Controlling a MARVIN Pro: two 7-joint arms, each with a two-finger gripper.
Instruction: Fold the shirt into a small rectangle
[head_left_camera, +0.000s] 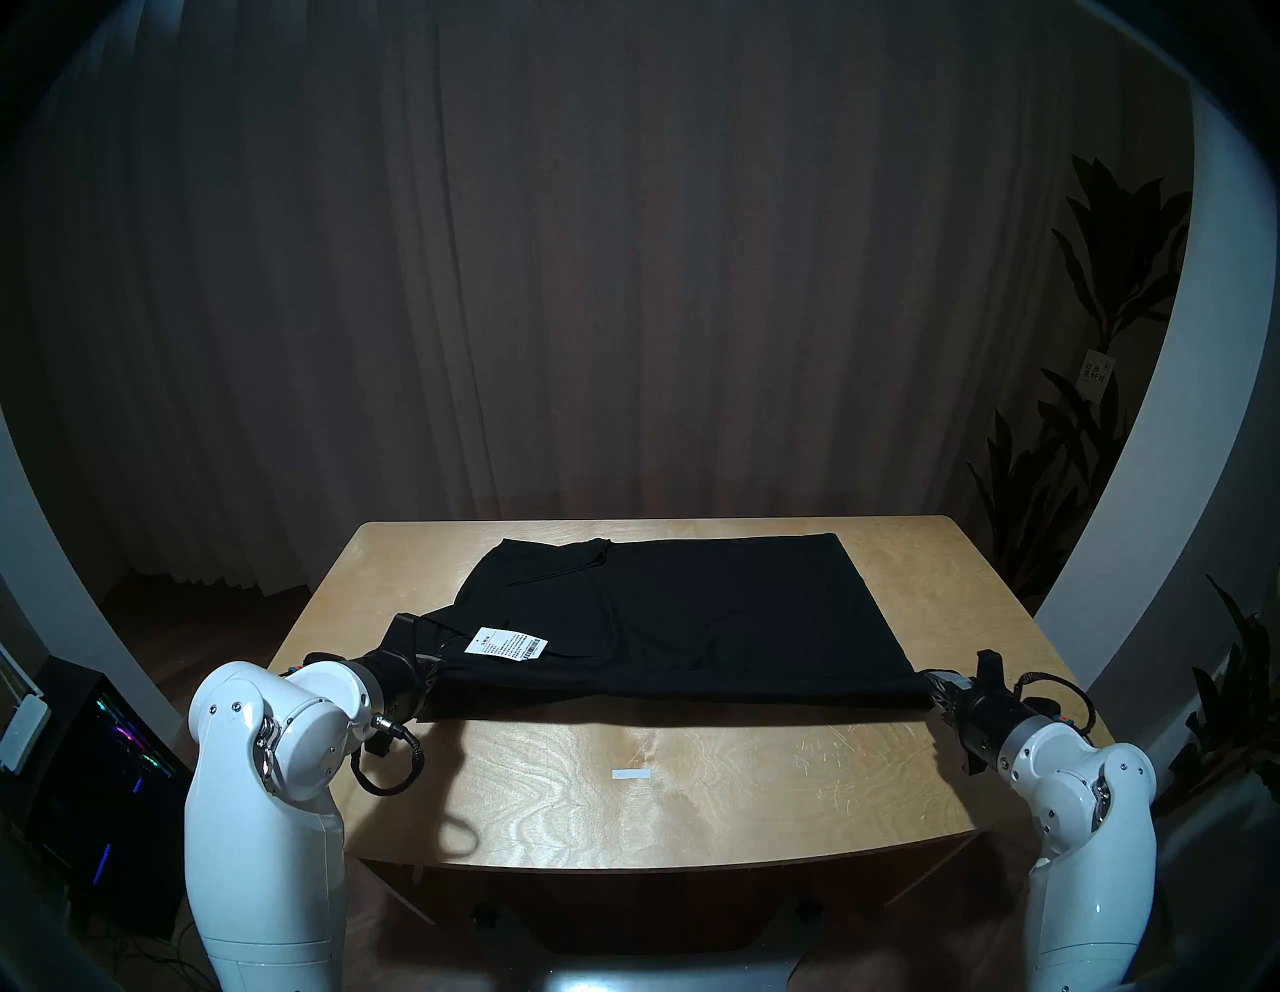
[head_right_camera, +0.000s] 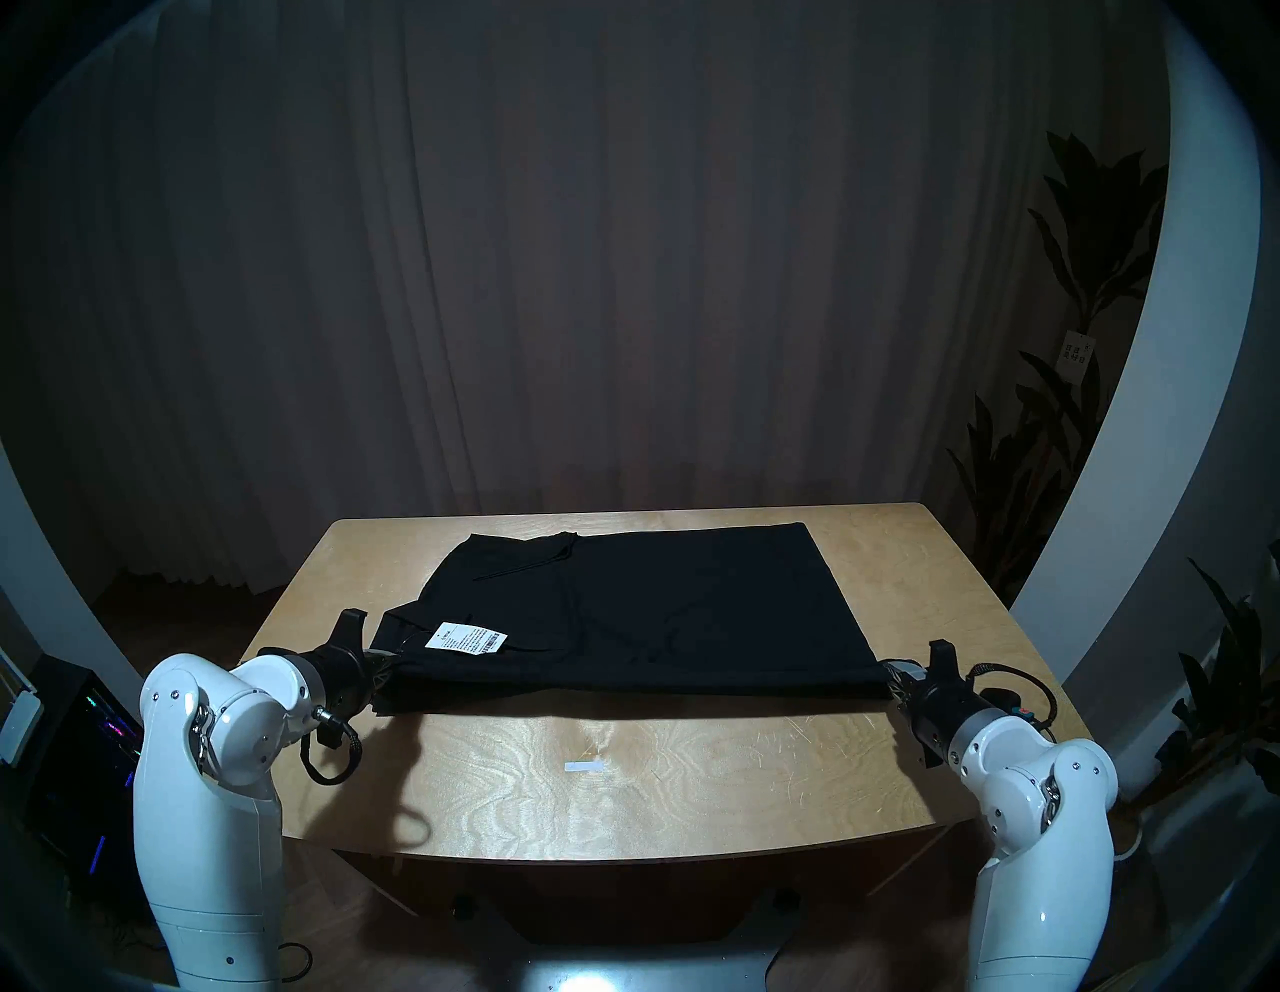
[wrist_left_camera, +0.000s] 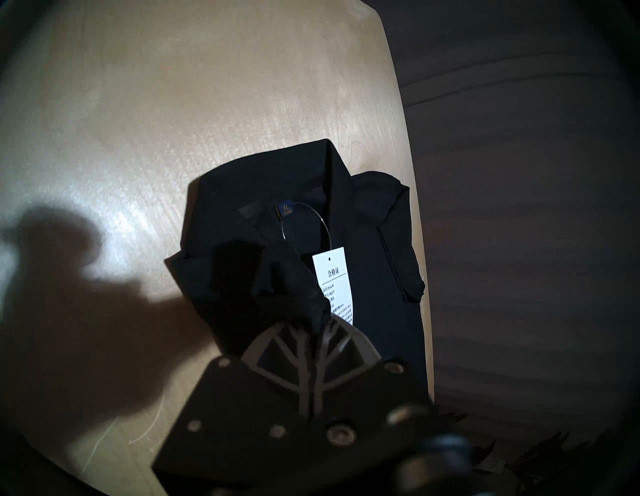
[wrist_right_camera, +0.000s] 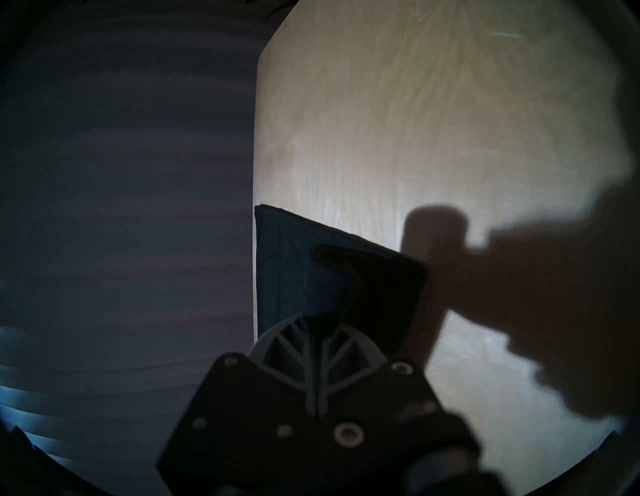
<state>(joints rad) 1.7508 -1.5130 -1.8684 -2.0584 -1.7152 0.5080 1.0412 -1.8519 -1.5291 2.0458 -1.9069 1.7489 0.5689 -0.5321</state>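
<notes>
Shirts: one, black (head_left_camera: 665, 609)
Paper tags: one, white (head_left_camera: 505, 644)
Tape strips: one, white (head_left_camera: 632, 774)
Tables: one, wooden (head_left_camera: 692, 796)
Grippers: two, left (head_left_camera: 433, 675), right (head_left_camera: 931, 686)
Potted plants: two (head_left_camera: 1080, 415)

Both arms low and outstretched, left gripper (head_left_camera: 435, 670) and right gripper (head_left_camera: 931, 682) jaws pinched closed.

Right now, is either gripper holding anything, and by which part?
Both hold the shirt. The left gripper is shut on bunched fabric at the collar end, beside the paper tag; the right gripper pinches the opposite near corner.
</notes>
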